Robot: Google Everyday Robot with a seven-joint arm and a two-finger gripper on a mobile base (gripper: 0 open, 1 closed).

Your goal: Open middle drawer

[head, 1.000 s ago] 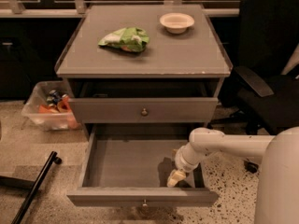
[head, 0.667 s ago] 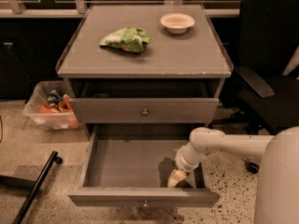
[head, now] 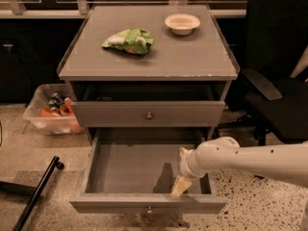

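The middle drawer [head: 120,114] is a grey flat front with a small round metal knob [head: 149,115], just under a dark slot below the cabinet top. It looks closed or nearly closed. Below it, the larger bottom drawer [head: 125,170] is pulled far out, with a plain grey, empty inside. My gripper [head: 180,186], cream-tipped at the end of the white arm [head: 240,159], hangs inside the right front part of the bottom drawer. It is well below and to the right of the middle drawer's knob and touches nothing I can make out.
A green bag [head: 129,40] and a white bowl [head: 182,23] lie on the cabinet top [head: 192,57]. A black office chair [head: 276,90] stands at the right. A clear bin of items [head: 50,110] is on the floor at the left, with a black pole [head: 36,196] nearby.
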